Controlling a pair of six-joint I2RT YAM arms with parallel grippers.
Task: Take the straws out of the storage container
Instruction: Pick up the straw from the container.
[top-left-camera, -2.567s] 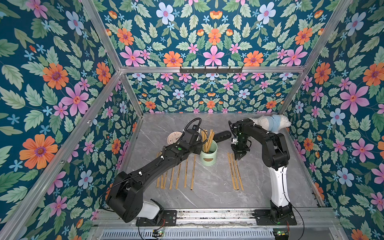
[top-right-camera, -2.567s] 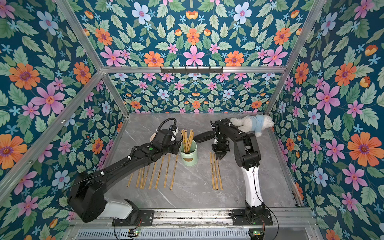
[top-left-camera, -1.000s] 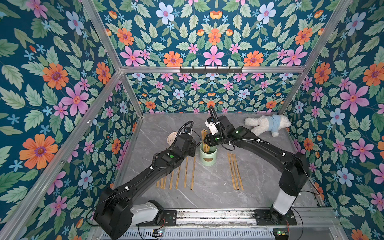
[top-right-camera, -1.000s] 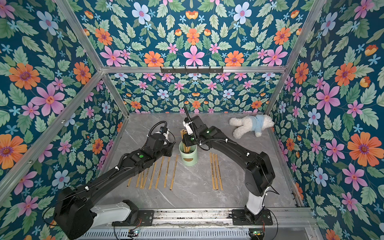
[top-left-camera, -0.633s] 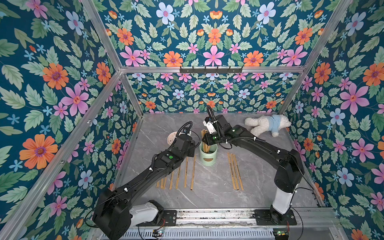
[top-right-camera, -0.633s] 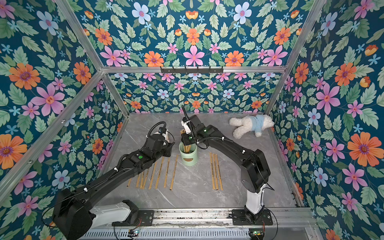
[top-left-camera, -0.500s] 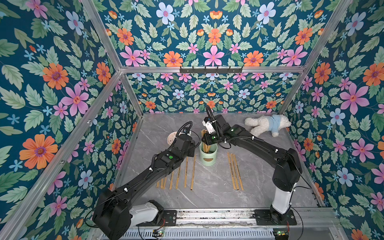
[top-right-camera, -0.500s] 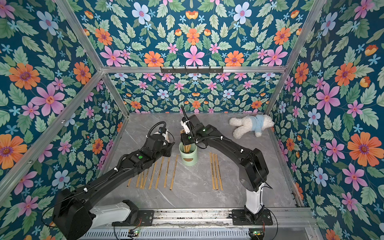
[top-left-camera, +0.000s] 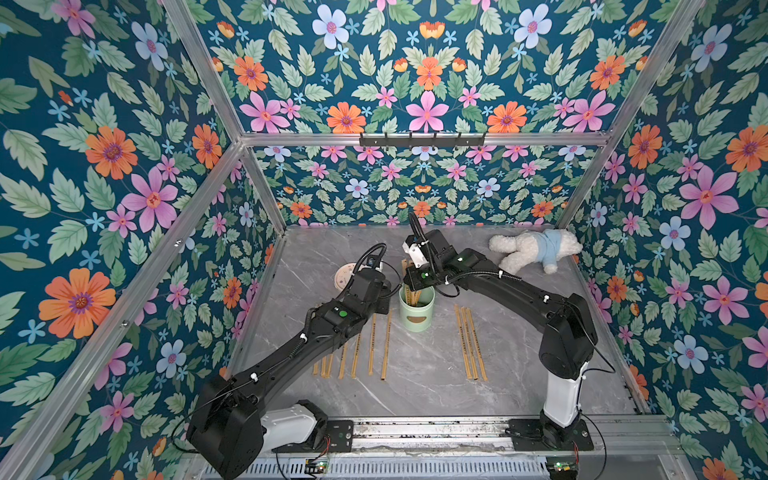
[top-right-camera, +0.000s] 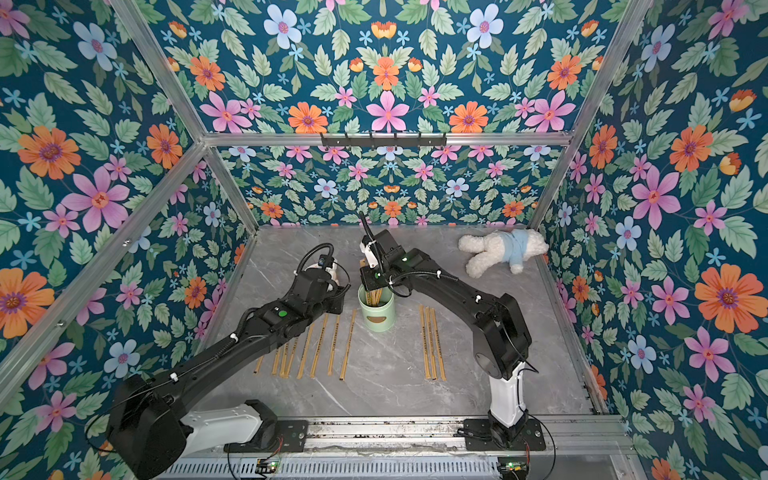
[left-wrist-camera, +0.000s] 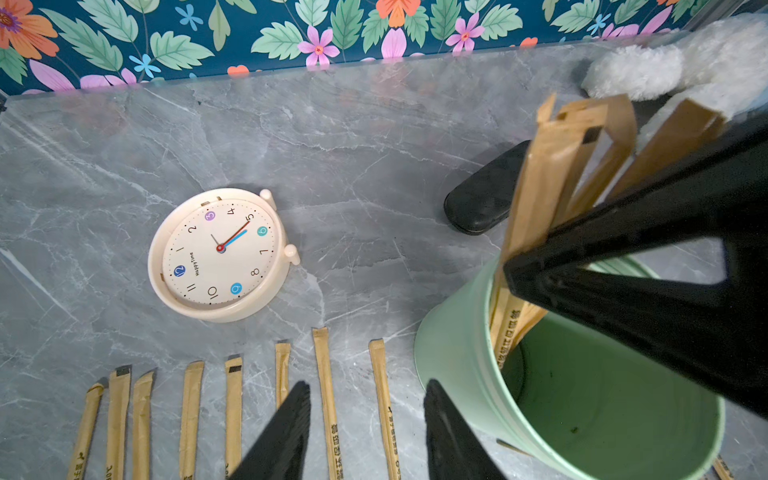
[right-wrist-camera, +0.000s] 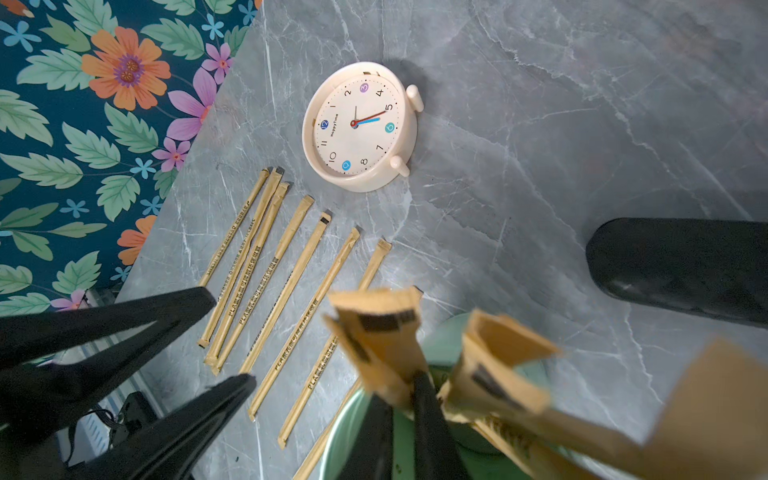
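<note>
Right claw (right-wrist-camera: 399, 395) is pressed together well down the shaft of one or more of the straws (right-wrist-camera: 374, 328) standing in the storage container (left-wrist-camera: 457, 353), mid-table (right-wrist-camera: 540, 166). Left claw (left-wrist-camera: 368, 386) is spread and empty, just beside the container; can't tell if it touches.

Risks:
- The container is unheld, so a pull could lift or tip it.
- Neighbouring straws may ride up by friction.
- The pinch sits on the wrapper and could slip or tear.

Text: clock (left-wrist-camera: 220, 249) reads "HappyTime". Wrappers lying on the table start "PLA"; the rest is Chinese print I can't read. No text legible on the container label (top-left-camera: 415, 319).
</note>
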